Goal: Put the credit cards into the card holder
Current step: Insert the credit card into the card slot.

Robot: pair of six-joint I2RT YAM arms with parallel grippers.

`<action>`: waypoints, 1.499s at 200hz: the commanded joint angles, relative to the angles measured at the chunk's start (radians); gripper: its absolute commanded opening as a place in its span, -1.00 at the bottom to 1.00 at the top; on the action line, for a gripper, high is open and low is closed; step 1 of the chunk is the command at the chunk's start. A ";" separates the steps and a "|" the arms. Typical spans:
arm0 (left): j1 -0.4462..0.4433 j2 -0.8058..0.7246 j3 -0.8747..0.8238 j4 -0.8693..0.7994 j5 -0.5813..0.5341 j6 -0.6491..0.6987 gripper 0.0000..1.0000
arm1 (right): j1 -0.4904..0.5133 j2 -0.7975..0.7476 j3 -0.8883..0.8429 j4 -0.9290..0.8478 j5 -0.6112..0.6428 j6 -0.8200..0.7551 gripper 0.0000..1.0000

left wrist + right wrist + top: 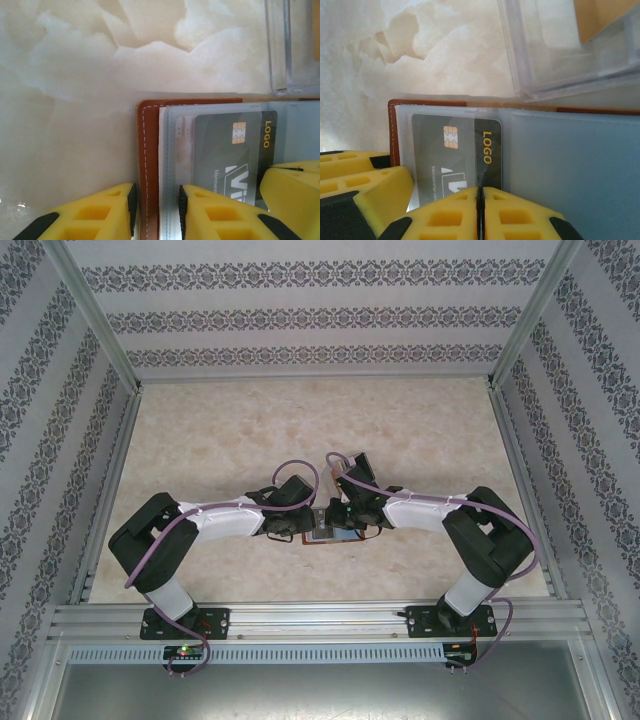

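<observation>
Left jaws, slightly parted, straddle the card holder point(149, 165) edge; right jaws are nearly shut over the black card point(455, 155).

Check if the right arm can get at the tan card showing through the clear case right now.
Probably not yet. The right gripper is nearly shut over the black card, which sits partly sleeved in the card holder. The clear case with the tan card lies close beyond, nothing between.
</observation>
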 commanded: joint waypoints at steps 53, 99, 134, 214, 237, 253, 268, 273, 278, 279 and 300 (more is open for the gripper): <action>-0.017 -0.017 -0.007 0.000 -0.018 0.012 -0.35 | -0.005 -0.021 -0.006 -0.051 0.041 -0.008 -0.70; -0.016 -0.008 -0.003 0.009 -0.007 0.012 -0.37 | 0.001 0.058 0.020 -0.014 -0.035 0.003 -0.79; -0.017 -0.008 -0.005 0.019 0.001 0.011 -0.33 | 0.017 0.062 0.046 0.015 -0.077 -0.017 -0.80; -0.017 0.010 0.018 -0.027 -0.020 0.007 -0.28 | 0.012 0.029 0.049 -0.037 -0.052 -0.026 -0.76; -0.016 0.013 0.012 -0.037 -0.027 0.003 -0.33 | 0.005 -0.032 0.028 -0.081 0.006 -0.041 -0.72; -0.017 0.019 -0.002 -0.046 -0.054 -0.009 -0.37 | -0.014 -0.046 0.002 -0.089 0.008 -0.040 -0.70; -0.017 0.022 -0.021 -0.038 -0.062 -0.019 -0.38 | -0.043 -0.033 -0.025 -0.100 0.002 -0.033 -0.71; -0.017 0.024 -0.022 -0.036 -0.057 -0.020 -0.39 | -0.053 -0.028 -0.034 -0.108 0.003 -0.031 -0.71; -0.016 0.026 -0.023 -0.036 -0.054 -0.021 -0.39 | -0.062 -0.024 -0.044 -0.108 0.003 -0.031 -0.71; -0.016 0.026 -0.023 -0.036 -0.055 -0.022 -0.39 | -0.065 -0.023 -0.046 -0.108 0.003 -0.031 -0.71; -0.017 0.025 -0.027 -0.036 -0.051 -0.023 -0.42 | -0.093 -0.012 -0.072 -0.102 -0.025 -0.040 -0.67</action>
